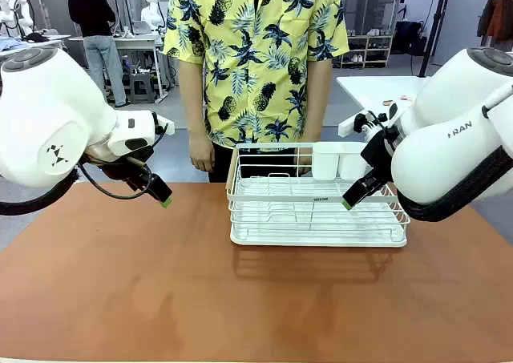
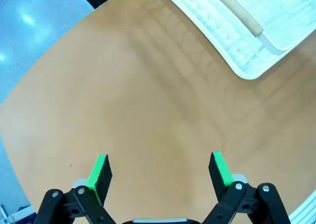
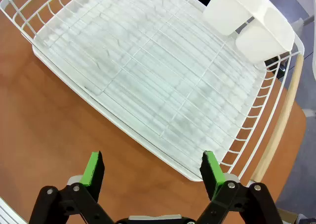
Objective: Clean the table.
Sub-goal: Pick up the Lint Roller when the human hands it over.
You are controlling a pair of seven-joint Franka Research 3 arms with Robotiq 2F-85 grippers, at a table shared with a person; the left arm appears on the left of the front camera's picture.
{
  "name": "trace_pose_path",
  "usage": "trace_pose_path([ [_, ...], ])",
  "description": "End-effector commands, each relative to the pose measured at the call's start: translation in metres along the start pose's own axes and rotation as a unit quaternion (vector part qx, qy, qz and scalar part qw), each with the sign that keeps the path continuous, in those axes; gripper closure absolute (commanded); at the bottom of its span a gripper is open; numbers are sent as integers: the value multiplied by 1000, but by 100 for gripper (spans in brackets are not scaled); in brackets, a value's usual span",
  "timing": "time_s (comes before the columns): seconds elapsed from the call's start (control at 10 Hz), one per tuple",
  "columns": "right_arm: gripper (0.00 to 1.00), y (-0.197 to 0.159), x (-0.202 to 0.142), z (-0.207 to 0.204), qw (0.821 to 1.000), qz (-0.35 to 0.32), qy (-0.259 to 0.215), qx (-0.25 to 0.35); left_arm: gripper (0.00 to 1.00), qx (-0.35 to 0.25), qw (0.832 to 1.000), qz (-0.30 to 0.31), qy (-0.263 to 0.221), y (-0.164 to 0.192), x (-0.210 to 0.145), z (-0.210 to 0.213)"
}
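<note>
The reddish-brown table (image 1: 160,283) spreads across the front view, and its bare top (image 2: 123,95) lies under my left gripper (image 2: 159,170), which hangs open above it with nothing between its green pads. In the front view that left gripper (image 1: 163,199) hovers over the table's left part. My right gripper (image 3: 153,170) is open too, held above the near edge of the white wire rack (image 3: 163,80); from the front it (image 1: 349,203) sits at the rack's right side (image 1: 317,211). The table (image 3: 44,130) shows beside the rack.
A white cup-like holder (image 1: 337,159) hangs at the rack's back right. A person in a yellow patterned shirt (image 1: 256,58) stands just behind the table, one hand (image 1: 200,151) hanging at its far edge. A white-topped table (image 1: 385,90) stands behind on the right.
</note>
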State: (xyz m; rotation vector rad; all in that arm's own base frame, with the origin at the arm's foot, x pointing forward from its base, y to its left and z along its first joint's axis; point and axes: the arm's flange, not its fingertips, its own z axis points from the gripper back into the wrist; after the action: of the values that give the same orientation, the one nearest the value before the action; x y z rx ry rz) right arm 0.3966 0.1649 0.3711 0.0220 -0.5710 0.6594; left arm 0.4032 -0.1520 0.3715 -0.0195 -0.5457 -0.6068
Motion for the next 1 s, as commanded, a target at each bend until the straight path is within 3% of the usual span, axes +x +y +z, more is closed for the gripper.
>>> trace_pose_path([
  [0.0, 0, 0, 0, 0, 1000, 0, 0, 0, 0, 0, 1000, 0, 0, 0, 0, 0],
  [0.9, 0, 0, 0, 0, 1000, 0, 0, 0, 0, 0, 1000, 0, 0, 0, 0, 0],
])
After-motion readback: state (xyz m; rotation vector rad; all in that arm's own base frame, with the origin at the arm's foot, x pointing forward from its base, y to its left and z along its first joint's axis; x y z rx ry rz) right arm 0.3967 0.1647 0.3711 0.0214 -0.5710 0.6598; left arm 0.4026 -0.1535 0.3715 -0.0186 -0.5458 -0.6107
